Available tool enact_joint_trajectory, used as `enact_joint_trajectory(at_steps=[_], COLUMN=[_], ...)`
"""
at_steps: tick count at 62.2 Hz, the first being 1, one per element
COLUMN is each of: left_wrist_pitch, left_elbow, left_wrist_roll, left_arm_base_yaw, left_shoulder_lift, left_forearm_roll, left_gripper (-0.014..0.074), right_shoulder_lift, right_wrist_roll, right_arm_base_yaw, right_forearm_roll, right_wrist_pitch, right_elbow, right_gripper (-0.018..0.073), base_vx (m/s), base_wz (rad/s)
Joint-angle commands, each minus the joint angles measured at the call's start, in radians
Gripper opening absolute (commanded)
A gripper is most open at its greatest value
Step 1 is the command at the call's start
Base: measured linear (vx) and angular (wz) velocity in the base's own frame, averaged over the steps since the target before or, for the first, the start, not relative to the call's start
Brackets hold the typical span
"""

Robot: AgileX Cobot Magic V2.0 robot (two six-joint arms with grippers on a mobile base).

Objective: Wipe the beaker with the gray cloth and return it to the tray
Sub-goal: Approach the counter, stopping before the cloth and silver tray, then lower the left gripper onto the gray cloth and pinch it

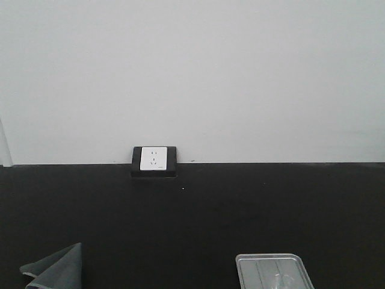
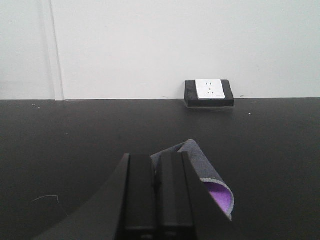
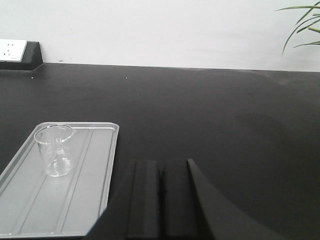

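Beaker (image 3: 55,150): upright in your tray (image 3: 95,170). Gray cloth (image 2: 202,167): on tabletop (image 2: 75,135), beyond your left end effector (image 2: 156,159), fingers together; right end effector (image 3: 161,165) together.

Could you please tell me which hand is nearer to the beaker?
Right. The right hand sits just right of the tray holding the beaker; the left hand is by the gray cloth, across the table.

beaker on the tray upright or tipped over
Upright. The beaker stands on its base on the tray, rim and spout at the top.
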Motion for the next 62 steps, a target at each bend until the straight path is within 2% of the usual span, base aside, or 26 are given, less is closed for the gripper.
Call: enact_joint_trajectory(at_steps=[1, 33, 44, 51, 55, 62], left_wrist_pitch=[-0.08, -0.08, -0.126, -0.16, -0.223, -0.275], left_elbow=[0.03, 0.03, 0.029, 0.029, 0.017, -0.078], left_wrist_roll=[-0.005, -0.007, -0.007, -0.025, -0.04, -0.039], left_arm_base_yaw=[-0.001, -0.001, -0.001, -0.001, -0.001, -0.001], left_shoulder_lift=[-0.015, -0.015, -0.015, -0.015, -0.015, -0.015], left_forearm_roll=[-0.004, -0.004, -0.004, -0.005, -0.005, -0.005], left_gripper=[-0.0003, -0.0003, -0.0003, -0.0003, -0.0003, -0.0001], right_shoulder_lift=[-0.009, -0.009, -0.009, -0.009, -0.009, 0.003], right_wrist_roll=[-0.005, -0.006, -0.006, -0.005, -0.002, -0.001], right_arm_base_yaw=[0.001, 0.001, 0.001, 0.001, 0.001, 0.0], right_forearm_roll=[-0.013, -0.011, -0.009, -0.009, -0.008, 0.003], right_wrist_pitch=[-0.088, -0.102, -0.202, -0.361, -0.441, -0.407], right_elbow=[0.005, 0.005, 0.005, 0.005, -0.004, -0.095], right_gripper=[-0.0011, -0.0011, -0.0011, -0.0011, -0.0011, -0.0011], base_vx=[0.07, 0.03, 0.0, 0.0, 0.0, 0.0], base_wz=[0.03, 0.01, 0.0, 0.0, 0.0, 0.0])
